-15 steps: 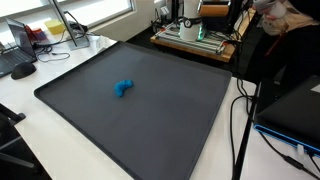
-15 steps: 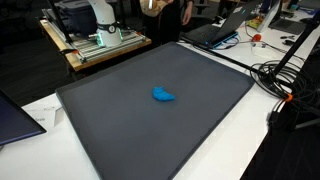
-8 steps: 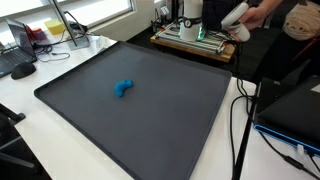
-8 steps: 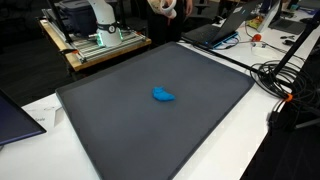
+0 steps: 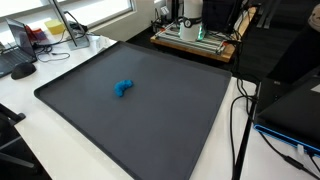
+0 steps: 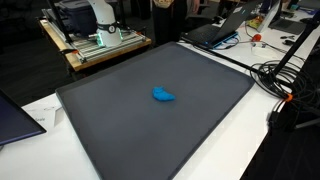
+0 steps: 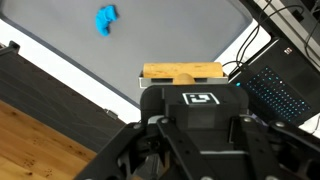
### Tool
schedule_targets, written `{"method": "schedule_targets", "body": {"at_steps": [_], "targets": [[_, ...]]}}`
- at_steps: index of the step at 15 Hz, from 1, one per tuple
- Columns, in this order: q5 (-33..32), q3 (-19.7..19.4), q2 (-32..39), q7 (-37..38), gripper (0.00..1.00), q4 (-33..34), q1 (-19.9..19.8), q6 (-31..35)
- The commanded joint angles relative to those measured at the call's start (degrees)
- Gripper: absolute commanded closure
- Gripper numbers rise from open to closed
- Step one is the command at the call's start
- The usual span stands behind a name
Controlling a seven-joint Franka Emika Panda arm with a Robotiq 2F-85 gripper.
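A lab, shown by laptops [image 6: 222, 24], tangled cables [image 6: 277, 76] and white desks [image 5: 22, 98].

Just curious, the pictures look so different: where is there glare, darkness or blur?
In an exterior view the window glares white; in both exterior views the mat is evenly lit and the blue piece casts little shadow; in the wrist view the gripper is dark and soft.

lump [image 6: 163, 96]: on the mat, near its middle
mat [image 6: 120, 130]: flat on the table [image 5: 80, 55], covering most of it
laptop [image 6: 222, 28]: just behind the mat's far edge
cables [image 6: 275, 75]: right of the mat, on the table
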Motion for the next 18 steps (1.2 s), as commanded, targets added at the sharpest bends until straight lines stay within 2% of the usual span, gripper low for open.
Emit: {"method": "schedule_targets", "body": {"at_steps": [1,2,3,7,12,14,18], "targets": [[0.40,0.73,0.18,-0.32,0.53,0.30,-1.02,-0.16],[0.40,0.75,0.20,-0.32,0.53,0.35,-1.02,-0.16],[1.92,-0.17,0.68,-1.43,0.78,1.09,-0.64,0.30],[7.63,-3.19,7.36,-2.03,0.78,6.82,-1.38,3.11],[14.77,-7.05,16.62,0.29,0.78,11.19,-6.00,10.97],[15.16,-7.71,20.00,2.28,0.78,11.67,-8.57,14.62],[11.77,-7.52,25.38,8.56,0.78,10.67,-12.77,22.95]]}}
